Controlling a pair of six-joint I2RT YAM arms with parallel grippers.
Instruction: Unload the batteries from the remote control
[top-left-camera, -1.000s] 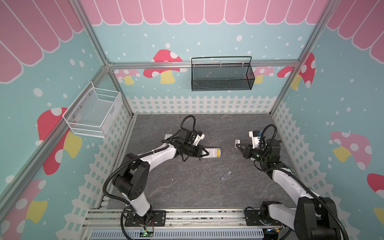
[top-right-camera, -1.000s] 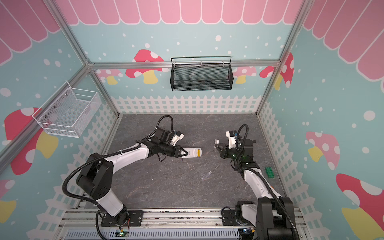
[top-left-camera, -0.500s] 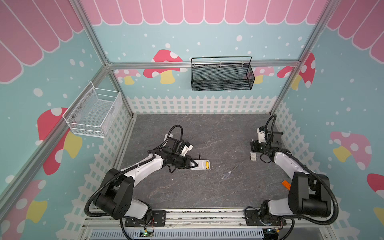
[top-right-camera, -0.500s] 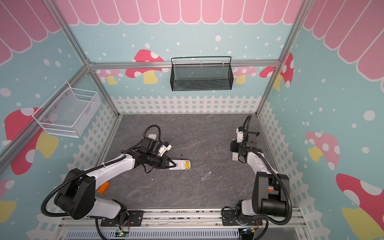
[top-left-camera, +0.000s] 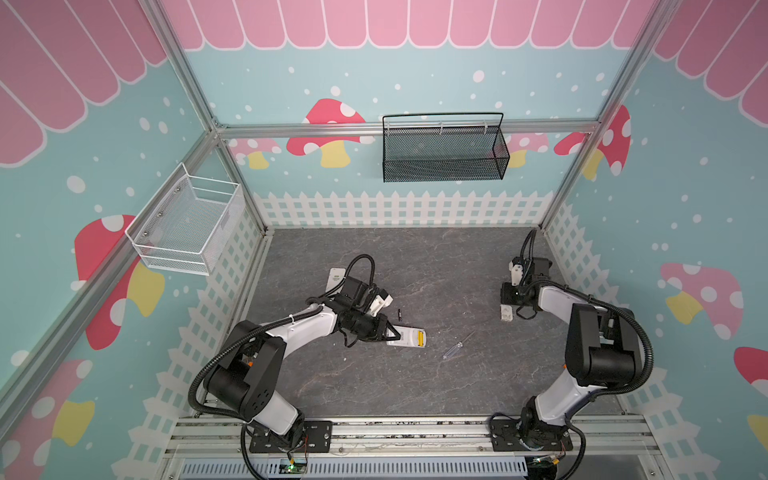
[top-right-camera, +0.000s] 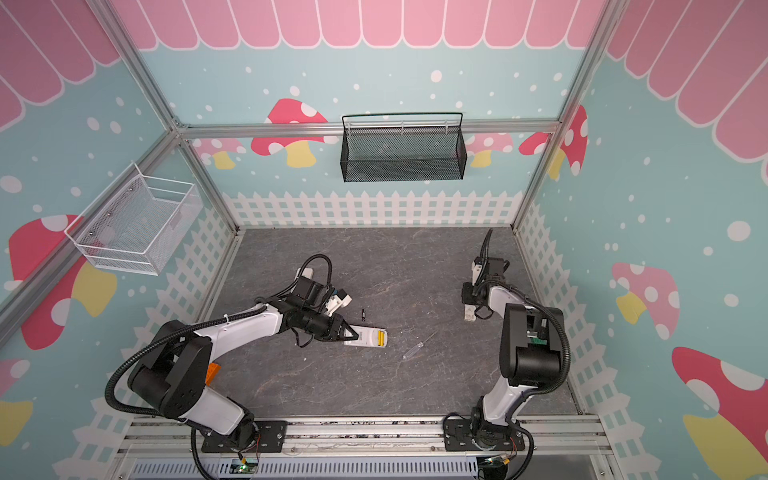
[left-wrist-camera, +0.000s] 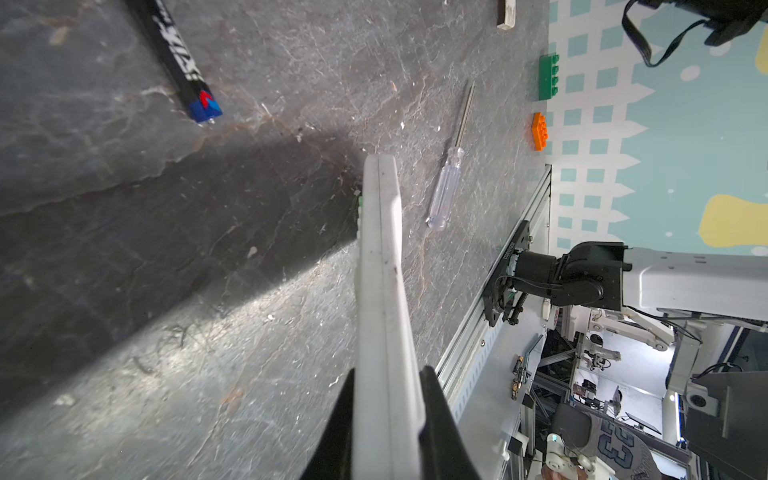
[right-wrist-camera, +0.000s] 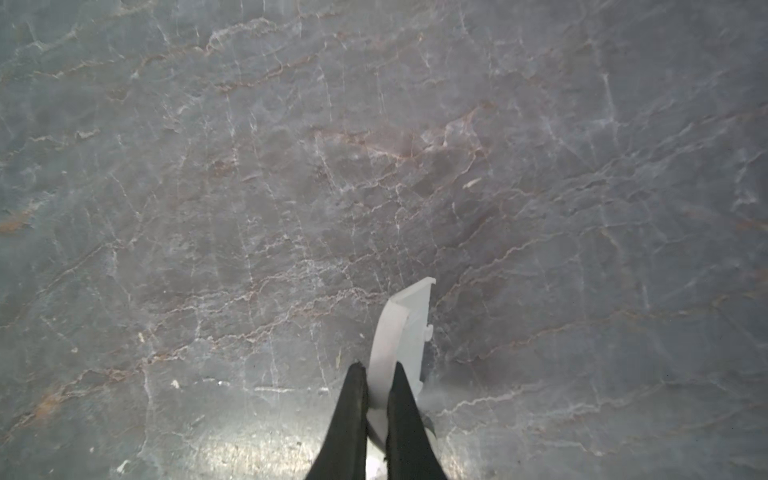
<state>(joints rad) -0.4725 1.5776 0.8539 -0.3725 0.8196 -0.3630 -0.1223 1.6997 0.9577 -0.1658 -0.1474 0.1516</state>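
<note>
The white remote (top-left-camera: 406, 336) is grasped at one end by the left tool (top-left-camera: 390, 332), its edge clamped between the two black fingers (left-wrist-camera: 436, 415). Whether its far end rests on the grey desk (top-left-camera: 374, 386) cannot be told. Two yellow batteries (top-left-camera: 421, 338) are seen in the open compartment at the end of the remote farthest from this tool. One black battery (top-left-camera: 400, 313) (blue-tipped in the left wrist view) is seen loose on the desk just beside the tool, apart from the remote.

Beyond the remote's tip a clear-handled screwdriver (top-left-camera: 457, 351) is laid on the desk, near but not touching. A green brick (left-wrist-camera: 548, 77) and an orange brick (left-wrist-camera: 539, 131) are found past it, by the fence wall. A second remote (top-left-camera: 336, 277) is partly hidden behind the left arm.

The right tool (right-wrist-camera: 377, 368) is clenched on a thin white battery cover (right-wrist-camera: 405, 332), held close to the desk and well apart from the left tool.
</note>
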